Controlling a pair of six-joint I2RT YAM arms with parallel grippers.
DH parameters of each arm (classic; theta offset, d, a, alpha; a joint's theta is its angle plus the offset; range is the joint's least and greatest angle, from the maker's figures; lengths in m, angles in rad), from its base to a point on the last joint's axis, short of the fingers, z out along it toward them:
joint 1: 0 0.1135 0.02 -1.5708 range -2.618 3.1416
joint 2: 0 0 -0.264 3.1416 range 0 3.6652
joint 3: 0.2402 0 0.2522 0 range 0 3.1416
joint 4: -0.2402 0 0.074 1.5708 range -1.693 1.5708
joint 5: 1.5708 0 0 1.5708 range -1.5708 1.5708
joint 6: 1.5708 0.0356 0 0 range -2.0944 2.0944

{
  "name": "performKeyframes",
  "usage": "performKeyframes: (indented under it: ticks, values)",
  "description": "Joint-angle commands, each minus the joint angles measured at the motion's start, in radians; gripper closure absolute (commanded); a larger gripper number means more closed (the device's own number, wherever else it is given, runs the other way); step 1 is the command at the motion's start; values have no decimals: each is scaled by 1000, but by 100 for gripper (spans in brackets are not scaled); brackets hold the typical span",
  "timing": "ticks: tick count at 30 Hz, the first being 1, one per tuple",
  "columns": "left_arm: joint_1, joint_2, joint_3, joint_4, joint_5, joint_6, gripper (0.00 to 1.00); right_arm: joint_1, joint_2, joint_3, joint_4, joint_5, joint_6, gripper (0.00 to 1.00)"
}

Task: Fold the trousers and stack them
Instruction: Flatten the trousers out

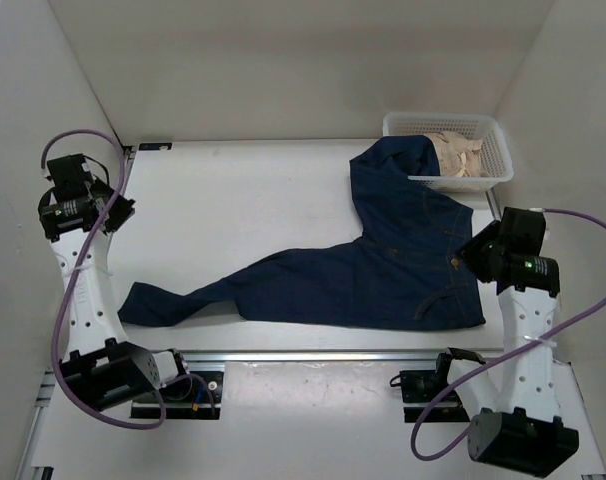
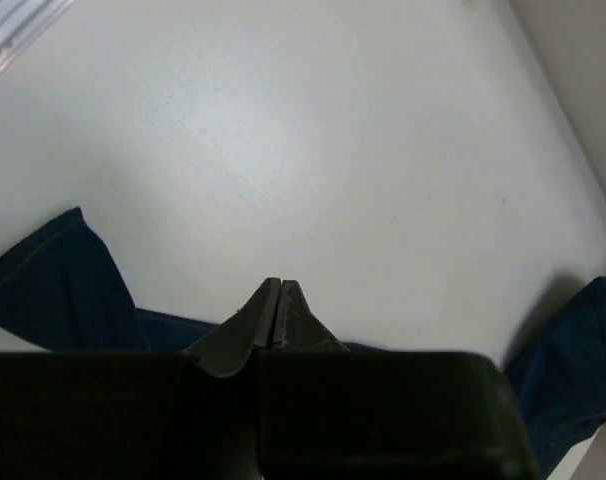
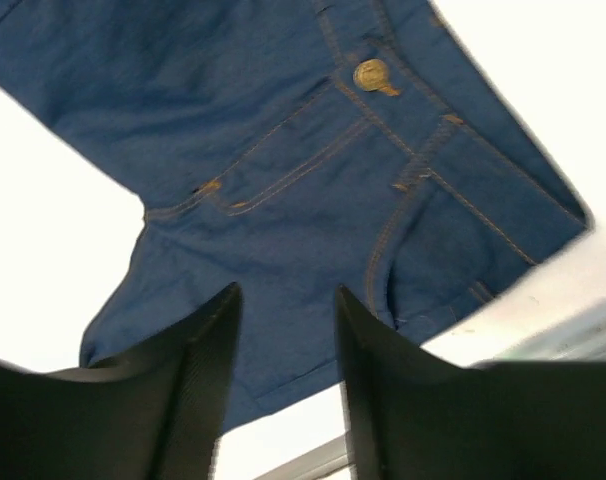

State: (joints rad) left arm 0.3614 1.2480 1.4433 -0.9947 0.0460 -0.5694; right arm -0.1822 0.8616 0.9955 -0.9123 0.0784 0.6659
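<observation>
The trousers [image 1: 383, 280] are dark blue jeans lying flat on the white table. The waistband sits at the right, one leg runs left to a cuff [image 1: 138, 305], and the other leg bends up toward the back right [image 1: 393, 165]. My right gripper [image 1: 470, 250] hovers over the waist end, open with nothing between its fingers. In the right wrist view the right gripper [image 3: 285, 295] frames denim with a brass button [image 3: 371, 75] and tan stitching. My left gripper [image 1: 118, 212] is raised at the far left, away from the cloth. Seen by the left wrist camera, the left gripper [image 2: 273, 285] is shut and empty, with a cuff [image 2: 43, 285] below.
A white basket [image 1: 433, 120] holding beige cloth [image 1: 461, 155] stands at the back right, and the upper leg touches its front. An aluminium rail [image 1: 313, 355] runs along the near edge. White walls enclose the table on three sides.
</observation>
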Motion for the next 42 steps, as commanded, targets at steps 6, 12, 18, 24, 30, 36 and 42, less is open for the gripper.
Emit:
performKeyframes:
  ticks: [6, 12, 18, 24, 30, 36, 42]
  values:
    - [-15, 142, -325, -30, 178, 98, 23, 0, 60, -92, 125, -190, -63, 51]
    - [-35, 85, -432, -53, 190, 124, 12, 0, 60, -104, 125, -200, -72, 43]
    - [-35, 120, -443, -71, 170, 124, 28, 0, 82, -93, 156, -200, -72, 42]
    - [-35, 94, -478, -110, 150, 134, 29, 0, 100, -84, 156, -200, -91, 42]
    - [-35, 103, -517, -111, 127, 109, 26, 0, 123, -95, 187, -210, -91, 42]
    - [-35, 113, -517, -121, 160, 118, 81, 0, 132, -95, 187, -201, -100, 42]
    - [-45, 148, -306, -130, 114, 100, 90, 0, 132, -95, 187, -201, -100, 42]
